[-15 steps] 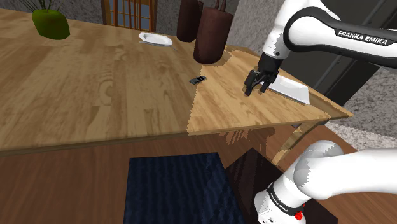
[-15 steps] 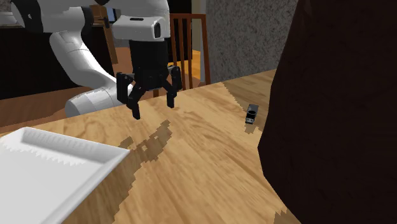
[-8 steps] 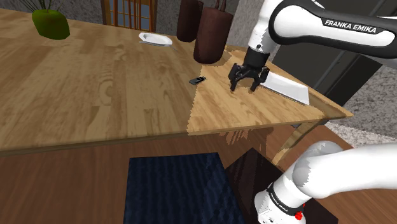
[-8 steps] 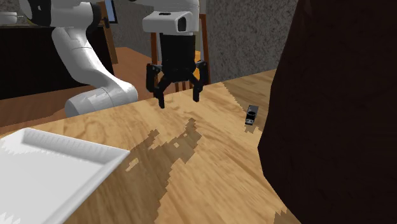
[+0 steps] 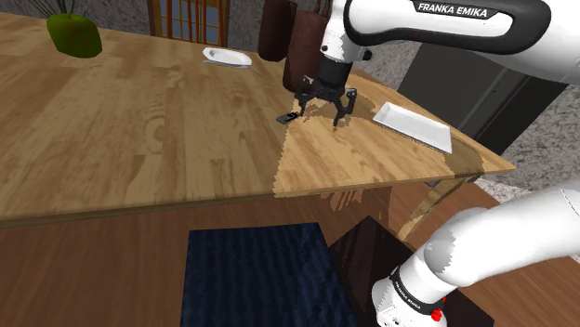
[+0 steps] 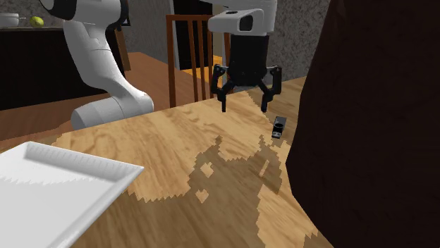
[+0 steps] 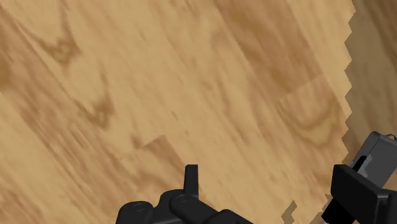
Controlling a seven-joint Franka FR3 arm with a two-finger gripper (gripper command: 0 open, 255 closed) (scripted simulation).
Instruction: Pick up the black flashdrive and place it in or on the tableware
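Black gripper (image 5: 322, 113) (image 6: 245, 107) (image 7: 272, 184) poised above wooden table (image 5: 139, 121), jaws wide, nothing between them, black flash drive (image 5: 290, 117) (image 6: 279, 127) (image 7: 375, 156) flat on tabletop — near one finger, untouched, white rectangular plate (image 5: 412, 126) (image 6: 56, 183) well apart.

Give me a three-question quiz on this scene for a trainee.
1. True or false: the hand is shut on the black flash drive.
2. The flash drive lies: A in a drawer; B on the wooden table; C in a cup.
3. Fill in: the white plate is ____ in shape.
Key: 1 false; 2 B; 3 rectangular.
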